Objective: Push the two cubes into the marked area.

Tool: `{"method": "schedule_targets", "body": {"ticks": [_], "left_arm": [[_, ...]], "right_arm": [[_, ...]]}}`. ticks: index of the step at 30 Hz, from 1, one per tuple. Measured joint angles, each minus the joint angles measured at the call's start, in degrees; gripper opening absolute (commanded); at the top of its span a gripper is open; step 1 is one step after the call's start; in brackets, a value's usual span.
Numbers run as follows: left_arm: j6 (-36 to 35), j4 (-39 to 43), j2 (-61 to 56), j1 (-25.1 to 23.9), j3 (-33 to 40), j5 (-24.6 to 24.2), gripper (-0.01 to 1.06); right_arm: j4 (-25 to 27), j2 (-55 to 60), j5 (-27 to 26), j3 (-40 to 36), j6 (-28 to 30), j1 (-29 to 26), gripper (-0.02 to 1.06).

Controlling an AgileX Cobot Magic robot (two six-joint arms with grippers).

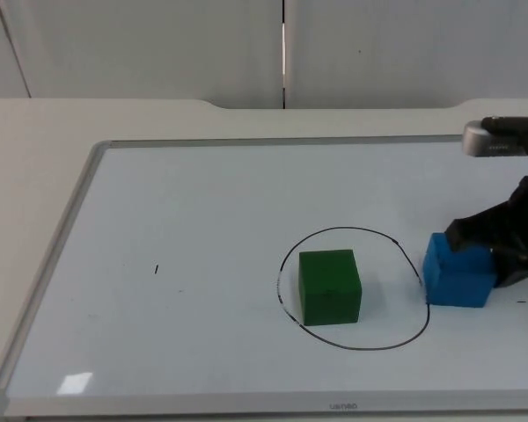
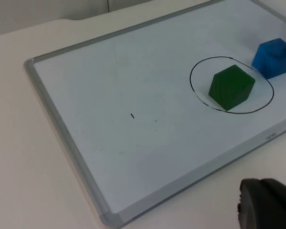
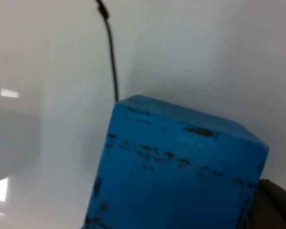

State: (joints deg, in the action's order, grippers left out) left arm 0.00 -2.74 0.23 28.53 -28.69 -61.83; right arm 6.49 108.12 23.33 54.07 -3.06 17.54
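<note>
Your right tool [image 1: 500, 251] presses the scuffed blue cube [image 1: 457, 273] at the drawn circle's [image 1: 352, 288] edge, finger state unclear; green cube [image 1: 330, 287] sits inside.

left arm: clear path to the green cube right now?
Probably yes. The green cube sits inside the drawn circle with bare whiteboard on its left-arm side. The blue cube and right gripper are on its far side. The left gripper waits off the board.

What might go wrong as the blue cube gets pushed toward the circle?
The blue cube sits just outside the drawn circle, the right pincer against it; an off-centre push may rotate it off course. Pushed too far, it could knock the green cube, already inside, out.
</note>
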Motion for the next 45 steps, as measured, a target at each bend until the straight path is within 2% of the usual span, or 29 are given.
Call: {"method": "schedule_targets", "body": {"ticks": [6,15,22,31,41,45], "left_arm": [[0.00,0.00,0.00,0.00,0.00,0.00,0.00],[0.00,0.00,0.00,0.00,0.00,0.00,0.00],[0.00,0.00,0.00,0.00,0.00,0.00,0.00],[0.00,0.00,0.00,0.00,0.00,0.00,0.00],[0.00,0.00,0.00,0.00,0.00,0.00,0.00],[0.00,0.00,0.00,0.00,0.00,0.00,0.00]], "right_arm": [[0.65,0.00,-0.89,0.00,0.00,2.15,0.00],[1.40,0.00,-1.38,0.00,0.00,2.15,0.00],[2.43,0.00,-5.55,0.00,-0.31,2.15,0.00],[2.98,1.17,-6.25,0.00,-0.40,2.28,0.00],[2.98,1.62,-9.97,0.00,-0.55,7.16,0.00],[2.98,1.62,-9.98,0.00,-1.49,7.48,0.00]]}}
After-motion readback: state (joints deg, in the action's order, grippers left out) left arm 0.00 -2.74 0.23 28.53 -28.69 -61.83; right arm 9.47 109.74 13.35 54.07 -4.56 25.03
